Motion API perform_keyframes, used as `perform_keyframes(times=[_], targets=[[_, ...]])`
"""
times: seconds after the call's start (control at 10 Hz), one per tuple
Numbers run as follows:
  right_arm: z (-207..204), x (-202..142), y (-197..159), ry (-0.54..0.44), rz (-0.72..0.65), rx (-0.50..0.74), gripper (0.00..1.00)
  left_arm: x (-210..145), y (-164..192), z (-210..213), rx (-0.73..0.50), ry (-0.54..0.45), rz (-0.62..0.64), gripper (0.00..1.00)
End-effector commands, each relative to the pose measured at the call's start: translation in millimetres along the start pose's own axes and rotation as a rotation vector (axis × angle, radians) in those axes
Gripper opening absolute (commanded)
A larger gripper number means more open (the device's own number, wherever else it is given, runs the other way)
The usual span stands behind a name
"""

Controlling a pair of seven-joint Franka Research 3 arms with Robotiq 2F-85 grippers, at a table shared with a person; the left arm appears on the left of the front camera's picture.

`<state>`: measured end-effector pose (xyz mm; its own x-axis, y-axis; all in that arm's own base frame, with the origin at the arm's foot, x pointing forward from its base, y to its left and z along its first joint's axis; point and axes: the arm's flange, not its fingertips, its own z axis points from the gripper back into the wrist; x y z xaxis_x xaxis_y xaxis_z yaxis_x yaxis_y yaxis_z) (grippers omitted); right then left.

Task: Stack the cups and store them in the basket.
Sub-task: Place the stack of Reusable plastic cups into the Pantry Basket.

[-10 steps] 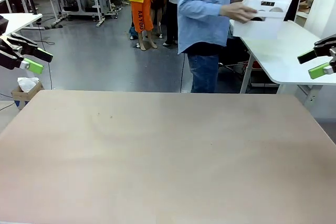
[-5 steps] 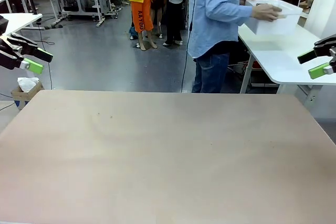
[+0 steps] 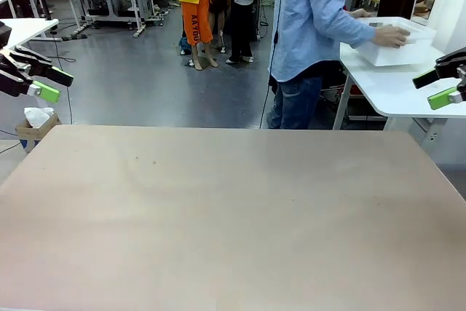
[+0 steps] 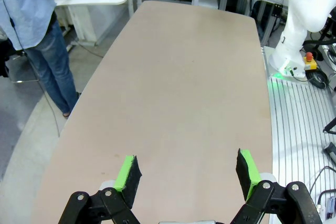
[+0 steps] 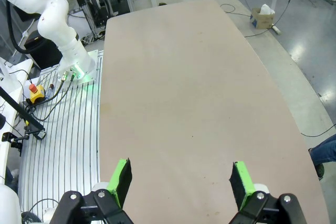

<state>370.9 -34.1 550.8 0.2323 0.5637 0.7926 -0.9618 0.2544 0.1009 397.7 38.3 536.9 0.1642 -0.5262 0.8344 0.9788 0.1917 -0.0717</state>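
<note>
Left gripper [image 3: 45, 84] spread wide, holding nothing, up off the table's [image 3: 233, 209] left edge. Right gripper [image 3: 435, 87] also spread, nothing between its pads, off the right edge. White basket [image 3: 397, 41] sits just beyond the right gripper on a white side table [image 3: 386, 85], person's hand [image 3: 393, 36] on its rim.

left gripper [image 3: 45, 84] at the left edge of the front view, raised, jaws apart, nothing between the green pads [image 4: 127, 174] | right gripper [image 3: 440, 89] at the right edge, raised, jaws wide apart, nothing held | person's hand [image 3: 393, 36] stretched out to the person's side, fingers curled
</note>
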Motion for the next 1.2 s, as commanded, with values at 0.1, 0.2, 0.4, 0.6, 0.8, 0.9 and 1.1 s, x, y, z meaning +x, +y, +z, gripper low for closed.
perform_keyframes(times=[0.1,0.2,0.4,0.6,0.8,0.9,1.1], targets=[[1.5,1.7,-1.1,-0.006,0.004,0.003,1.00,1.3,-0.3,-0.2,-0.004,-0.002,0.005,0.96],[1.5,1.7,-1.1,-0.006,0.004,0.003,1.00,1.3,-0.3,-0.2,-0.004,-0.002,0.005,0.96],[1.5,1.7,-1.1,-0.006,0.004,0.003,1.00,1.3,-0.3,-0.2,-0.004,-0.002,0.005,0.96],[1.5,1.7,-1.1,-0.006,0.004,0.003,1.00,1.3,-0.3,-0.2,-0.004,-0.002,0.005,0.96],[1.5,1.7,-1.1,-0.006,0.004,0.003,1.00,1.3,-0.3,-0.2,-0.004,-0.002,0.005,0.96],[1.5,1.7,-1.1,-0.006,0.004,0.003,1.00,1.3,-0.3,-0.2,-0.004,-0.002,0.005,0.96],[1.5,1.7,-1.1,-0.006,0.004,0.003,1.00,1.3,-0.3,-0.2,-0.004,-0.002,0.005,0.96]])
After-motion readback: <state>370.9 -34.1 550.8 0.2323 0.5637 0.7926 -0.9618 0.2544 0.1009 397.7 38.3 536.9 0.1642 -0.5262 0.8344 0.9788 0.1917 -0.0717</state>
